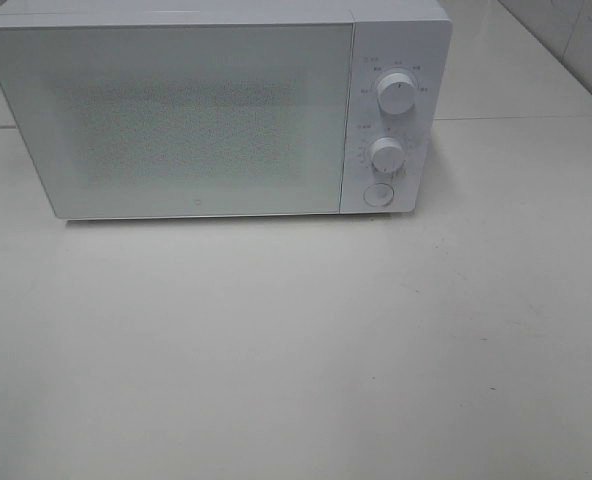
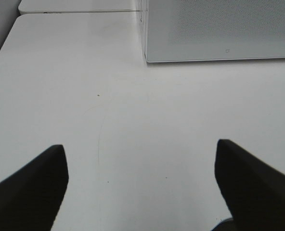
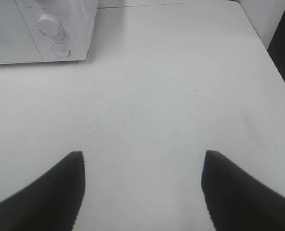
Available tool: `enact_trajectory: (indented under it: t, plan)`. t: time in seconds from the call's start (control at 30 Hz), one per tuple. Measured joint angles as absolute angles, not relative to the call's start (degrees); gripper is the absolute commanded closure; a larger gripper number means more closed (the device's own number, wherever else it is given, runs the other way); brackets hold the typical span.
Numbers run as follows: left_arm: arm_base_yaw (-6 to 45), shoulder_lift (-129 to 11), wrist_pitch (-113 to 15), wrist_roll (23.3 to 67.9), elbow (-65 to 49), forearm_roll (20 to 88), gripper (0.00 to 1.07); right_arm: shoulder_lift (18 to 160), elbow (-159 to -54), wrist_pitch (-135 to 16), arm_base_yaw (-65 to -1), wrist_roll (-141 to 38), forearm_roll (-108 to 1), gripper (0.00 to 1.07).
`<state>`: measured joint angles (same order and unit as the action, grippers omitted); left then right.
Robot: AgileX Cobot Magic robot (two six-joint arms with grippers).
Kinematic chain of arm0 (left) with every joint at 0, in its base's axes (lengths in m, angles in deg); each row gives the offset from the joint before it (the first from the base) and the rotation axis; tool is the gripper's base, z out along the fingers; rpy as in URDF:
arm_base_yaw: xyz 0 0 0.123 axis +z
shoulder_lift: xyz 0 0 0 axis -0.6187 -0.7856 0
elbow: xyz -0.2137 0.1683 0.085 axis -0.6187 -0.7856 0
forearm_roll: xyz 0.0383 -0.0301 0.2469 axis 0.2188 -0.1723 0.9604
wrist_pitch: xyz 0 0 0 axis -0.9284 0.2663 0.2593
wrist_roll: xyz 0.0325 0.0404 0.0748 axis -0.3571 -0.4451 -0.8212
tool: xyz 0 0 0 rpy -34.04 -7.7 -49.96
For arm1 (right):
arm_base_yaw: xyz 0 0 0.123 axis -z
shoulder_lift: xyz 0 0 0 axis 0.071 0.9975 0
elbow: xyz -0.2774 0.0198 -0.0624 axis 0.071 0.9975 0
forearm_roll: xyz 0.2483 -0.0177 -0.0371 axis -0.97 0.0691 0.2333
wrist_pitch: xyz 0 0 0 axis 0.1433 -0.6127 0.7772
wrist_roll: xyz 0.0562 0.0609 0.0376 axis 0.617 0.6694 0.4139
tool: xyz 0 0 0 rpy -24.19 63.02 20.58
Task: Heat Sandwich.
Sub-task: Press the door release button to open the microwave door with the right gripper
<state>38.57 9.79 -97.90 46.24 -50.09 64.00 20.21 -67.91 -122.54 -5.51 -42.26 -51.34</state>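
Note:
A white microwave (image 1: 206,110) stands at the back of the table with its door shut; its corner also shows in the left wrist view (image 2: 219,29) and the right wrist view (image 3: 41,29). The sandwich is out of view. My left gripper (image 2: 141,159) hovers open over bare tabletop, short of the microwave's front. My right gripper (image 3: 142,166) is open too, over bare table in front of the control panel's side. Neither gripper shows in the exterior high view. Nothing lies between either pair of fingers.
The microwave's panel carries two round knobs (image 1: 396,92) (image 1: 387,155) and a round button (image 1: 378,194). The white table (image 1: 296,350) stretches in front of it. A second tabletop (image 1: 516,70) adjoins behind, with a seam between them. The table's right edge (image 3: 272,53) drops to dark floor.

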Motion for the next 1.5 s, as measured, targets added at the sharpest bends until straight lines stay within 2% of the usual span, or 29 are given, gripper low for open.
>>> enact_trajectory:
  t: [0.53, 0.8, 1.13, 1.5]
  plan:
    - [38.57, 9.79, -97.9, 46.24, -50.09, 64.0, 0.3, 20.21, -68.31, -121.22, -5.51, -42.26, -51.34, 0.39]
    - [38.57, 9.79, -97.9, 46.24, -50.09, 64.0, 0.3, 21.92, -68.77, -109.94, -5.51, -42.26, -51.34, 0.39]
    - [38.57, 9.79, -97.9, 46.24, -50.09, 64.0, 0.3, 31.95, -67.45, -96.81, -5.68, -46.27, -54.72, 0.39]
    - [38.57, 9.79, -97.9, 46.24, -50.09, 64.0, 0.3, 44.27, -65.11, -81.52, -13.76, -52.4, -56.56, 0.42]
